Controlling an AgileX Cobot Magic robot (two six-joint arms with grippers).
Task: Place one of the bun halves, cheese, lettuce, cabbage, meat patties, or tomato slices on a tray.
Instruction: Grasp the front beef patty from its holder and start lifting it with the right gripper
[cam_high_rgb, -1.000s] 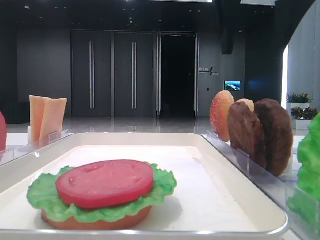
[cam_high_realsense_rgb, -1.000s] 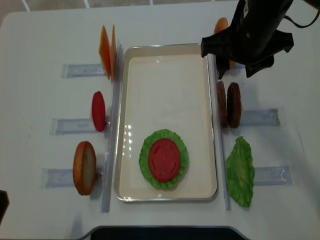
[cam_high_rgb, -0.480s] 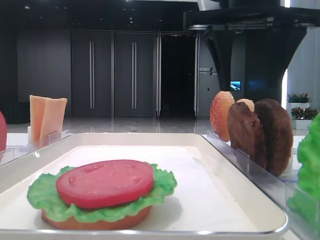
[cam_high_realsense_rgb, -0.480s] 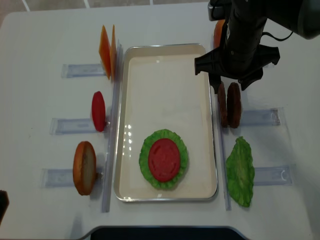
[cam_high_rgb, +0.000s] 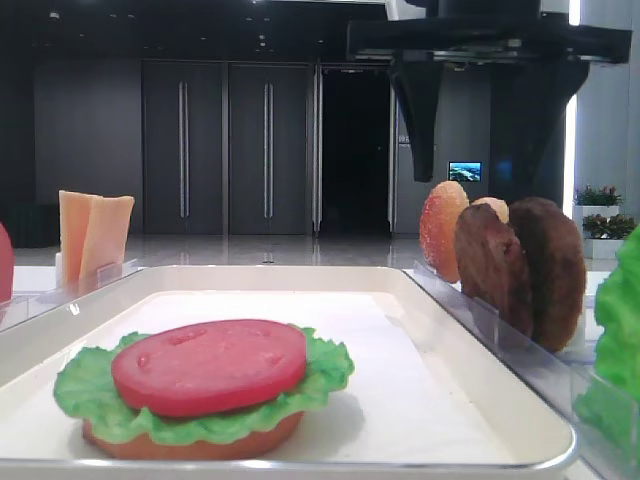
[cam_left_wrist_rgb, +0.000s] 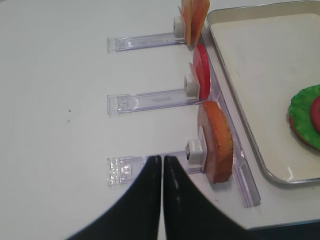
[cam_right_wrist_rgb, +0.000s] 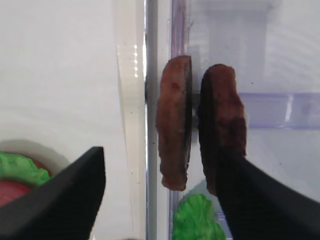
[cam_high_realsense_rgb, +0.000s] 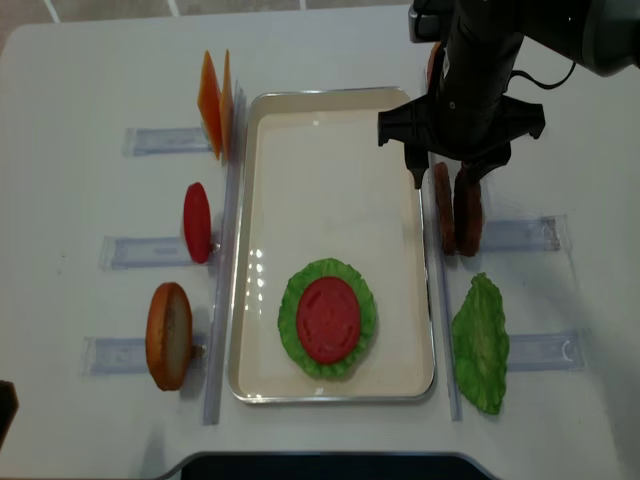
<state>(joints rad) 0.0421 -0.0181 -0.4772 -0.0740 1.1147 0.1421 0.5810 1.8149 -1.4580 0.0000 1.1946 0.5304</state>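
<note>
Two dark-brown meat patties (cam_high_realsense_rgb: 443, 208) (cam_high_realsense_rgb: 467, 210) stand on edge in a clear holder just right of the white tray (cam_high_realsense_rgb: 330, 150). My right gripper (cam_high_realsense_rgb: 447, 175) hangs open right above them. In the right wrist view the left patty (cam_right_wrist_rgb: 174, 130) lies between its fingers, untouched, and the right finger overlaps the right patty (cam_right_wrist_rgb: 222, 110). On the tray sits a stack: bun half (cam_high_rgb: 190, 442), lettuce (cam_high_realsense_rgb: 290, 310), tomato slice (cam_high_realsense_rgb: 328, 319). My left gripper (cam_left_wrist_rgb: 161, 159) is shut and empty over the table's left front.
Left of the tray, clear holders carry cheese slices (cam_high_realsense_rgb: 215, 103), an upright tomato slice (cam_high_realsense_rgb: 197, 222) and a bun half (cam_high_realsense_rgb: 168, 335). A lettuce leaf (cam_high_realsense_rgb: 480, 345) lies right of the tray. Another bun (cam_high_rgb: 443, 228) stands behind the patties.
My right gripper has come down and slightly left from the far right corner to just above the two patties. It stays open. The left arm has not moved.
</note>
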